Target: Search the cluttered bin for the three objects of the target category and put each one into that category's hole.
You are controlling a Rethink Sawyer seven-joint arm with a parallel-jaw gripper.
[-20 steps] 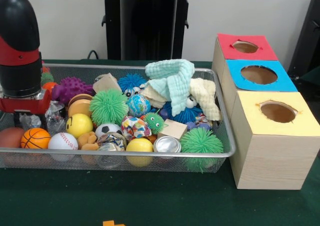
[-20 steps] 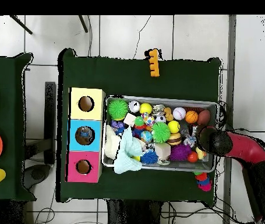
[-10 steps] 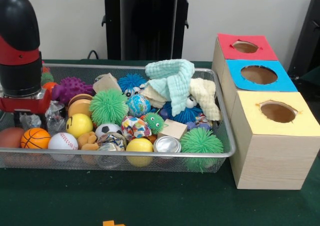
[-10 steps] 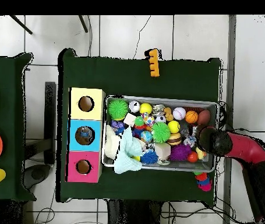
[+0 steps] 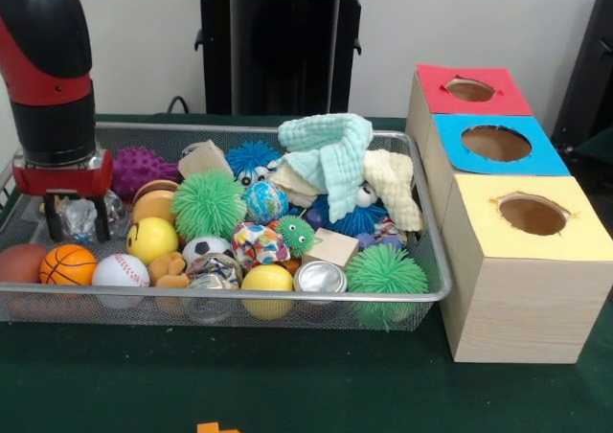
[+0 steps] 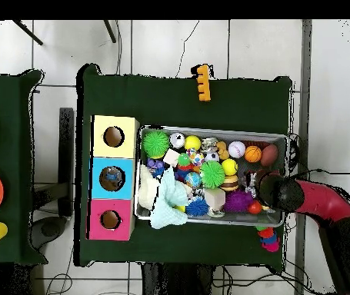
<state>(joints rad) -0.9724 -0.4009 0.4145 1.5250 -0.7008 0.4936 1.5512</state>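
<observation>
A wire mesh bin [image 5: 287, 131] holds several balls, spiky toys, cloths and a metal can [image 5: 319, 278]. My gripper [image 5: 77, 218] hangs low over the bin's left end, behind the basketball [image 5: 67, 264] and baseball [image 5: 120, 270]. It is open, with a crumpled clear wrapper [image 5: 82, 220] between its fingers. To the right of the bin stand three boxes with round holes in yellow [image 5: 533, 215], blue [image 5: 495, 144] and red [image 5: 469, 90] tops. In the overhead view the arm [image 6: 279, 192] covers the gripper at the bin's right end [image 6: 284, 154].
A mint cloth [image 5: 330, 150] and a cream cloth [image 5: 393, 186] are heaped at the bin's right end. A big green spiky ball [image 5: 208, 204] and a purple knobbly ball [image 5: 139, 168] lie close to the gripper. An orange toy [image 6: 201, 82] lies on the green table outside the bin.
The gripper has risen a little and shifted toward the bin's middle. The crumpled wrapper is still between its fingers.
</observation>
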